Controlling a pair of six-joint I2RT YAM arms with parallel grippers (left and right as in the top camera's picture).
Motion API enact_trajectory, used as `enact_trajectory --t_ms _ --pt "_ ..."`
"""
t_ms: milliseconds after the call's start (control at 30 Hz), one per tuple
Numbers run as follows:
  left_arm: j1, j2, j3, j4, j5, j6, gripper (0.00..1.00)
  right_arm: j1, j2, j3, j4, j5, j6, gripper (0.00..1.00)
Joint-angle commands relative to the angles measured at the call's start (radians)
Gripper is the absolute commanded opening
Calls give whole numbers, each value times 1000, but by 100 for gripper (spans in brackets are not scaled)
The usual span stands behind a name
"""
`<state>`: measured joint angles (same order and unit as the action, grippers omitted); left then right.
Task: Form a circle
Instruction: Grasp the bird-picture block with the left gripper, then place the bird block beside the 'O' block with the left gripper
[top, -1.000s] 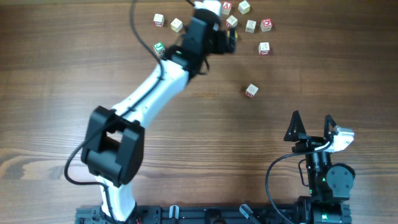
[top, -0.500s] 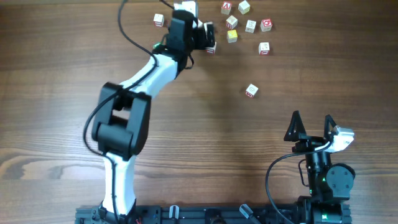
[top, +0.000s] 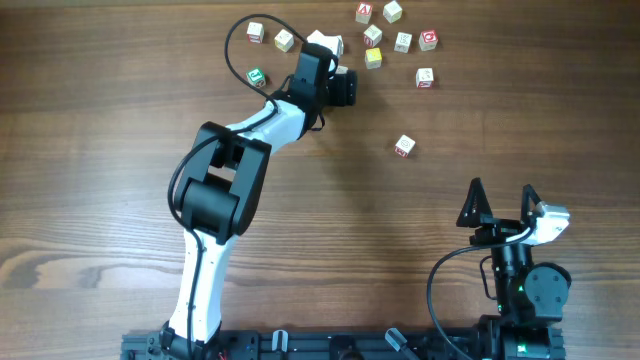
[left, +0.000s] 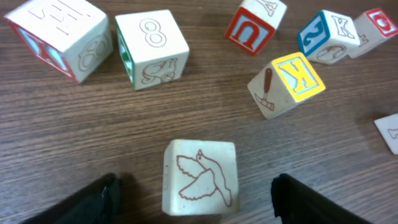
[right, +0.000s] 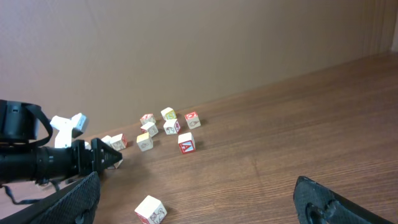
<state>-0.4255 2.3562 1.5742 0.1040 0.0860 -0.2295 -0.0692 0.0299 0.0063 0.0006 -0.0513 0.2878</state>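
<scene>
A pale wooden cube with a red bird outline (left: 200, 177) lies on the table between the fingers of my left gripper (left: 194, 182). The jaws are open, and a strip of table shows on each side of the cube. From above, the left gripper (top: 348, 86) sits at the far middle of the table, beside a yellow-faced cube (top: 373, 58). Other printed cubes (top: 403, 42) lie scattered and apart; no circle shows. My right gripper (top: 500, 190) rests open and empty at the near right, and its fingers (right: 62, 202) frame the right wrist view.
One cube (top: 404, 146) lies alone between the two arms and also shows close in front of the right gripper as a cube (right: 150, 211). Two cubes (top: 284, 40) and a green-faced cube (top: 256, 76) lie to the left of the left gripper. A cable loops above the left arm.
The left arm has lowered its gripper to stand around the bird cube, with its jaws slightly narrower. The right arm has not moved.
</scene>
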Motion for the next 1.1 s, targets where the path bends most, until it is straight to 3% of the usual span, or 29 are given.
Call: enact_trajectory --t_ms 0,133,333,767,1067 --pt "-7 54 -3 -6 14 18 69 -4 0 -1 2 5 3 100" --pt "-6 53 -3 10 14 17 43 -4 0 -1 2 5 3 100" --pt "-12 26 -3 -19 14 17 30 -4 0 -1 2 5 3 100" --pt "-34 -220 -3 -161 14 18 25 -4 0 -1 2 5 3 100" --pt "-159 -314 -3 -365 10 66 26 -4 0 -1 2 5 3 100"
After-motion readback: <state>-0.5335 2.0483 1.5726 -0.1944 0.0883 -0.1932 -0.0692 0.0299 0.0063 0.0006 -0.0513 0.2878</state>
